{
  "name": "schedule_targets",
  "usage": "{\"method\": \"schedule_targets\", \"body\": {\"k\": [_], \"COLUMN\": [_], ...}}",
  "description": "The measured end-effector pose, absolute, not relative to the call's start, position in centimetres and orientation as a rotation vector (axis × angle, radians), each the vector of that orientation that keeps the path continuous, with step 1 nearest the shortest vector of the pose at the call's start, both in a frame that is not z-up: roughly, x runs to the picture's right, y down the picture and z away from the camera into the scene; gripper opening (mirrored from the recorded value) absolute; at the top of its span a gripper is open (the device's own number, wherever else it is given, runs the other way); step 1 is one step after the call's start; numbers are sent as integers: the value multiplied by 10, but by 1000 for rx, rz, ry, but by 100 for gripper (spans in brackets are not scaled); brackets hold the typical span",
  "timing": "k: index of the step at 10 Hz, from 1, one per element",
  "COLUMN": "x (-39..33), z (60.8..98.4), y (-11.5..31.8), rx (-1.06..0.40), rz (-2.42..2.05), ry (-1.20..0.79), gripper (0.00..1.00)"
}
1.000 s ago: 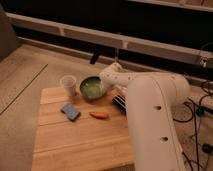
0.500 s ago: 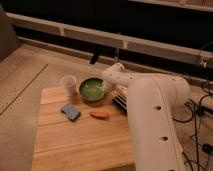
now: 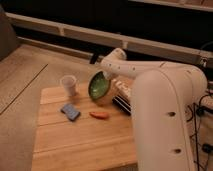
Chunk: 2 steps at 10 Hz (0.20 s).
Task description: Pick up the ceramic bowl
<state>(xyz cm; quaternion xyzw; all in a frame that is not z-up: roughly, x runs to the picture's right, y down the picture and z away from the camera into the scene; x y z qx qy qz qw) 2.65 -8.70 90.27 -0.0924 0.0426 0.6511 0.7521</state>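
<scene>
The ceramic bowl (image 3: 98,85) is green inside with a darker rim. It hangs tilted on edge above the back middle of the wooden table (image 3: 75,142), its inside facing left. My gripper (image 3: 107,78) comes in from the right at the end of the white arm (image 3: 150,75) and is shut on the bowl's upper right rim. The bowl and the wrist hide most of the fingers. A brownish patch shows just under the bowl's lower edge.
A small whitish cup (image 3: 68,85) stands left of the bowl. A blue block (image 3: 70,112) and an orange-red item (image 3: 99,114) lie in front of it. A dark object (image 3: 122,103) lies on the table under my arm. A rail runs behind the table.
The bowl lay flat on the table; now it is tipped up on edge and raised in my gripper. The wrist has risen a little.
</scene>
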Motion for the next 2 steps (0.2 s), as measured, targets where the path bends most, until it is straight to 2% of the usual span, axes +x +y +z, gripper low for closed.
{"method": "schedule_targets", "body": {"k": [2], "x": [11], "z": [868], "y": [-104], "rx": [-185], "rz": [1396], "ry": [42], "gripper": [0]}}
